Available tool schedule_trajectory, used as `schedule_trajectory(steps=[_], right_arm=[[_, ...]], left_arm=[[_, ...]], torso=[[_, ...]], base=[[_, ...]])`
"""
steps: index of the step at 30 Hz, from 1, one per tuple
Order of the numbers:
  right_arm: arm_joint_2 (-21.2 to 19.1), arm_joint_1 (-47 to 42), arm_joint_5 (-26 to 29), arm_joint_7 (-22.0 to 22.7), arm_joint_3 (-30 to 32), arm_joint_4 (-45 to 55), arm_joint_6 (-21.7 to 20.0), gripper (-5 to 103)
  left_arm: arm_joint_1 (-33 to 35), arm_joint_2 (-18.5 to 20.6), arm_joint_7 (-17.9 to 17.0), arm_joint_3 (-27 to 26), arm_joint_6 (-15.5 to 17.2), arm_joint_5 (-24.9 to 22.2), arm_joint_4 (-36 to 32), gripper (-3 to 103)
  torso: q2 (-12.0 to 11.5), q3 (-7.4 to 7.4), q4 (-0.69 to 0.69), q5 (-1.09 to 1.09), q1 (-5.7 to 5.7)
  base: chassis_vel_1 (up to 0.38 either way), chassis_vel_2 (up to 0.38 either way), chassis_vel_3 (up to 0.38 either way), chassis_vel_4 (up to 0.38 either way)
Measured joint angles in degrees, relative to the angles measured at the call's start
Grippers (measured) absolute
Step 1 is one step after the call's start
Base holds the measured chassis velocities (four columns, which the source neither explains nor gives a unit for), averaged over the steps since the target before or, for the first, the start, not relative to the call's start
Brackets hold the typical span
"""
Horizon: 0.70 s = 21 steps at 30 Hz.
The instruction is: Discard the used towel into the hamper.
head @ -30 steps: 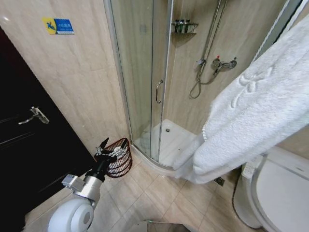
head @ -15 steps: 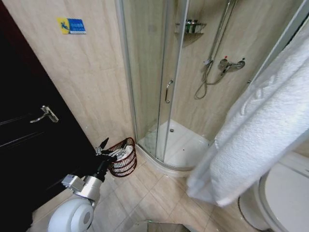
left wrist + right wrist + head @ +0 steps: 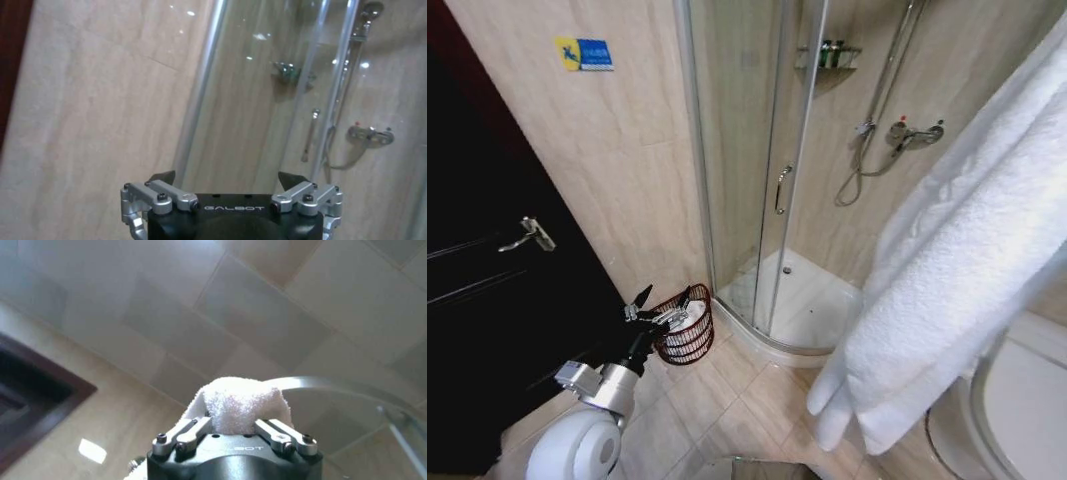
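Towel held high, hamper low and far left

My right gripper [image 3: 233, 437] is clamped on a fold of the white towel [image 3: 967, 270], which hangs long down the right of the scene; my left gripper [image 3: 659, 312] sits parked with its jaws spread and nothing in them, low on the left. The hamper [image 3: 689, 330] stands on the floor by the shower door [image 3: 747, 160], well apart from the towel. My worry: the hamper looks small for this towel, so a trailing end could drape over the rim, slide out, or tip it.
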Motion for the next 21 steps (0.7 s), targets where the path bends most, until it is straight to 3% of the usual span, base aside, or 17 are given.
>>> schedule_trajectory(steps=[12,21], right_arm=[[0.5,4.3,2.3,0.5,-1.7,-0.2,-0.3,12],[1.4,8.6,1.2,1.9,-7.3,-0.5,1.5,12]], left_arm=[[0.0,0.0,0.0,0.0,0.0,0.0,0.0,100],[0.0,0.0,0.0,0.0,0.0,0.0,0.0,100]], torso=[[0.0,0.0,0.0,0.02,0.0],[0.0,0.0,0.03,0.01,-0.01]], base=[[0.088,0.086,0.07,0.09],[0.095,0.101,0.102,0.095]])
